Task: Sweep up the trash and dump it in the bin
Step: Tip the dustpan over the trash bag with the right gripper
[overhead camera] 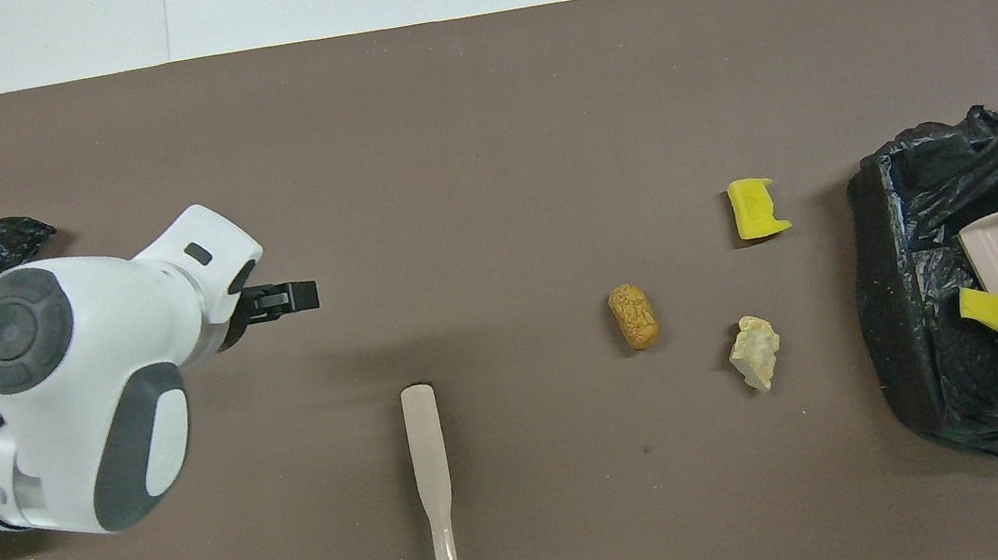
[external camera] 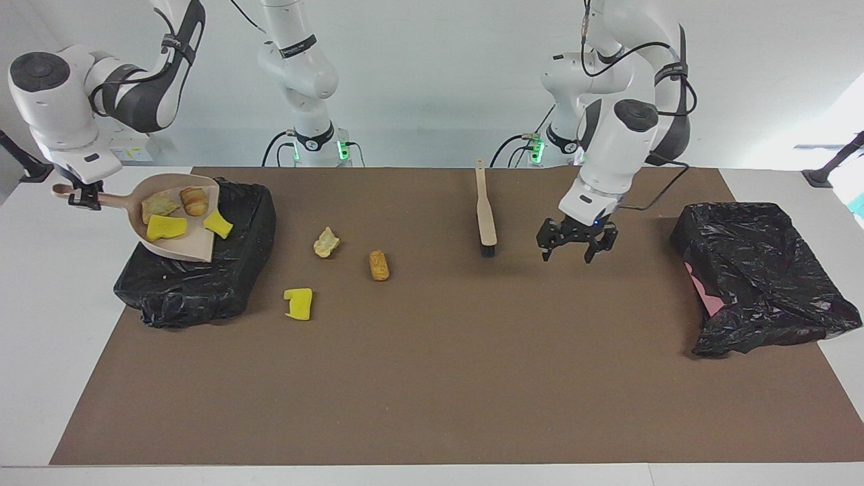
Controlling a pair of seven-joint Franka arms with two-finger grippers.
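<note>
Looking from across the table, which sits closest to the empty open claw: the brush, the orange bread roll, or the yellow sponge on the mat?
From the left gripper:
1. Brush, beside it.
2. Orange bread roll, mid-mat.
3. Yellow sponge, near the right arm's bin.

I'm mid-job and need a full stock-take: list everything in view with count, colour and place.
Trash on mat: three; yellow sponge, pale lump, orange-brown bit; between brush and right arm's bin.
Trash in dustpan: four; two yellow, one pale, one orange-brown.
Dustpan: one, beige, over the bin.
Brush: one, beige, mid-mat.
Bins: two, black-bagged; right arm's end, left arm's end.
Mat: one, brown.
Right gripper: shut on dustpan handle.
Left gripper: open, over the mat.
</note>
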